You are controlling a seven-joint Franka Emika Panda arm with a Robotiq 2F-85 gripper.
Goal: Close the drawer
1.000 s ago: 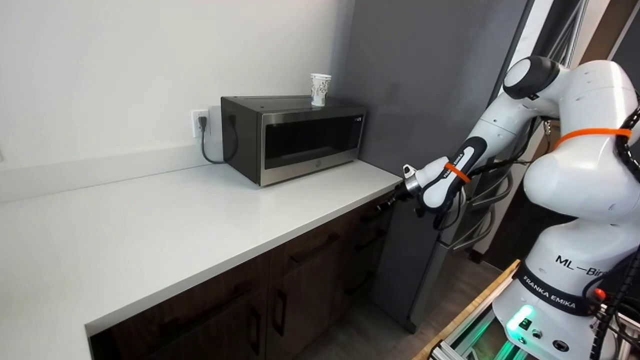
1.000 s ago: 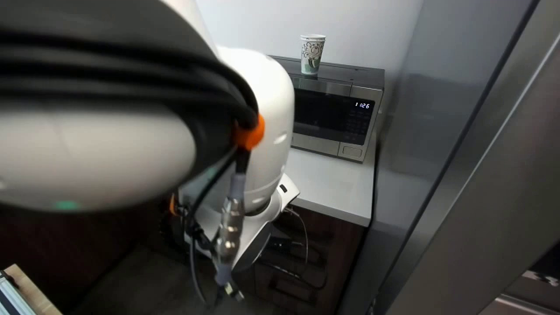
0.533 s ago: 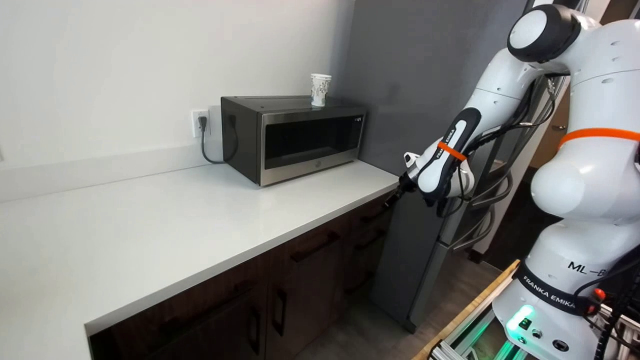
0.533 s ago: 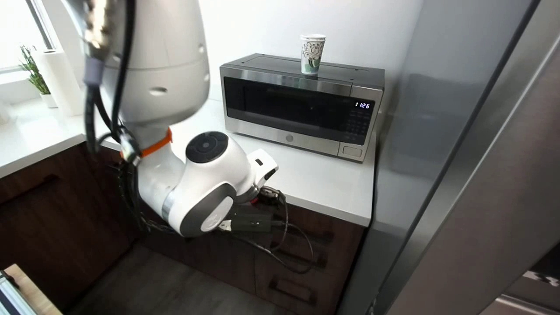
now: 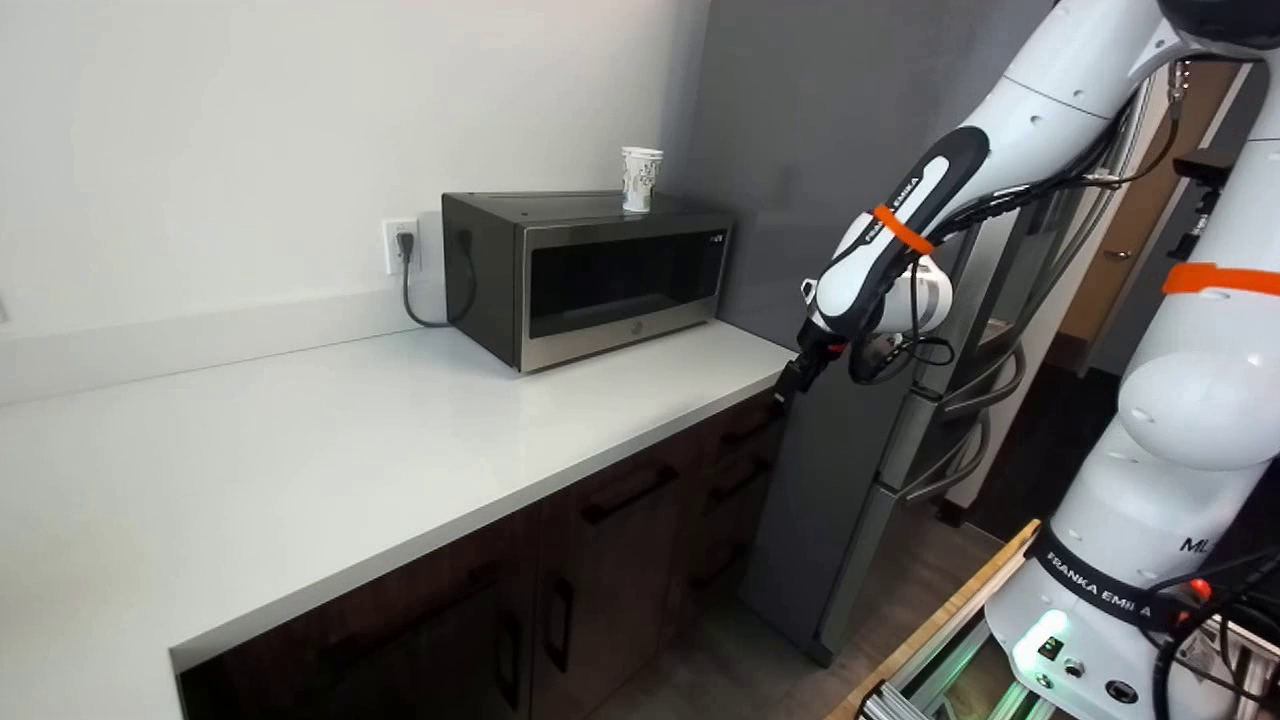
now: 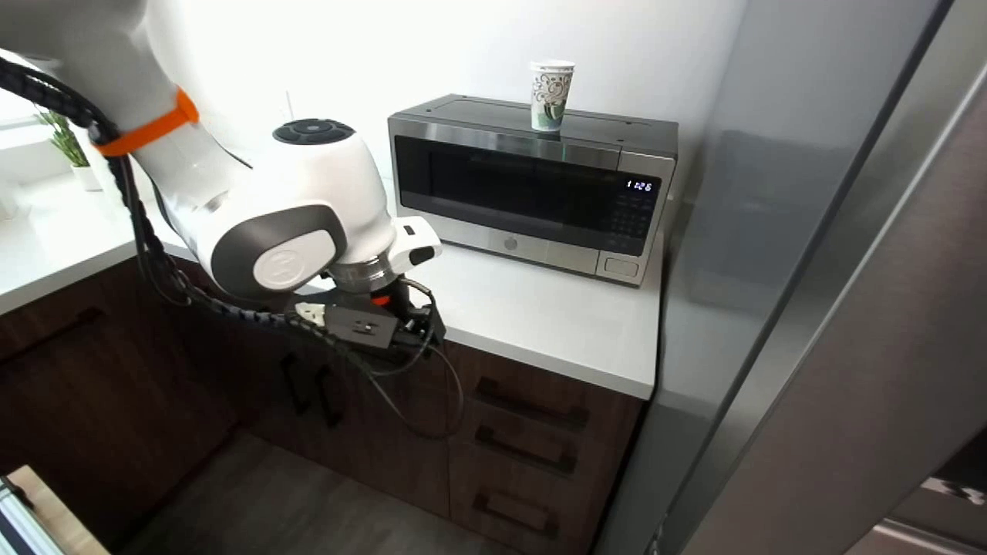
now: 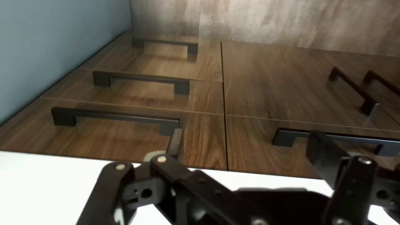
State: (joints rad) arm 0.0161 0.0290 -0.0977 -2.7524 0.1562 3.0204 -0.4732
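The drawer [image 6: 532, 381] has a dark brown wood front with a black bar handle, topmost in a stack of three beside the fridge. Its front lies flush with the neighbouring fronts, so its inside is hidden. In the wrist view the drawer front [image 7: 125, 139] is lower left, just under the counter edge. My gripper [image 7: 247, 143] stands open, its two fingers wide apart with nothing between them. One fingertip overlaps the end of the drawer's handle in that view; whether it touches I cannot tell. In an exterior view the gripper [image 5: 780, 398] hangs by the counter's front edge near the fridge.
The white counter [image 5: 350, 450] runs above the cabinets. A microwave [image 6: 509, 185] stands on it, with paper cups [image 6: 551, 96] on top. The grey fridge [image 5: 820, 200] rises right beside the drawer stack. Bar handles stick out from the cabinet doors [image 7: 281, 84].
My arm has swung and risen away, leftward in an exterior view, uncovering the microwave and the drawer fronts. The gripper now points more steeply down. No drawer has visibly moved.
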